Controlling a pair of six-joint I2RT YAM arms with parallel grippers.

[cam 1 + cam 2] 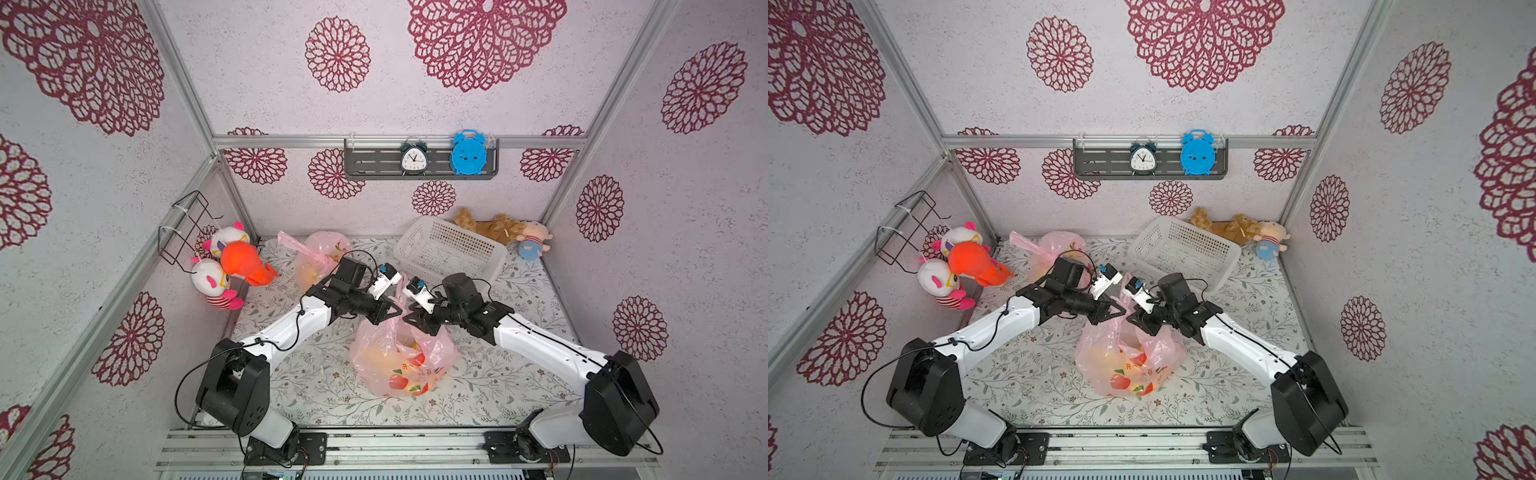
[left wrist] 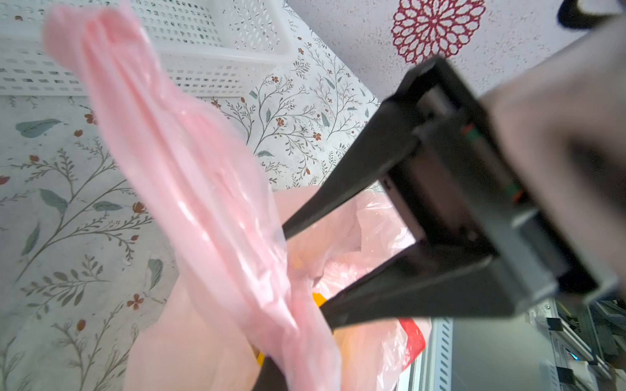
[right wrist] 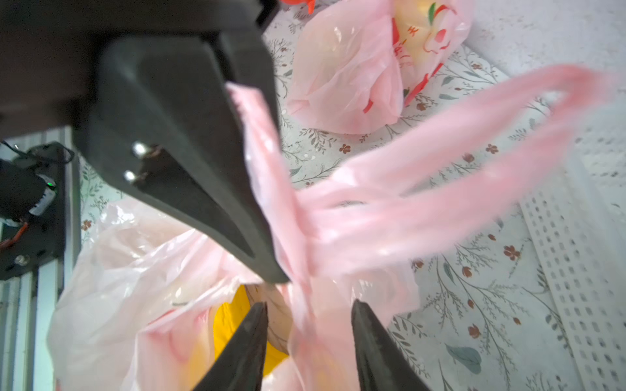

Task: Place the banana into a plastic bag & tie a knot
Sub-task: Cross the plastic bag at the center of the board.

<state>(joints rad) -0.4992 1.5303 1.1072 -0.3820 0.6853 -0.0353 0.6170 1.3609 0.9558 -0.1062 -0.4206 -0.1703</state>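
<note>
Left gripper (image 3: pixel 282 275) is clamped tight on a twisted handle of the pink plastic bag (image 1: pixel 399 365), pinching it just above the bag's mouth. Right gripper (image 3: pixel 308 303) sits almost tip to tip with it, jaws parted, and that strip of handle passes between them ungripped. The handle loop (image 3: pixel 481 135) sticks out beyond, blurred. The bag rests mid-table (image 1: pixel 291 374), and the banana (image 3: pixel 228 325) shows yellow inside the mouth. Toward the back edge lies a second pink bag (image 1: pixel 318 259). The white basket (image 1: pixel 449 249) sits near the back right corner.
</note>
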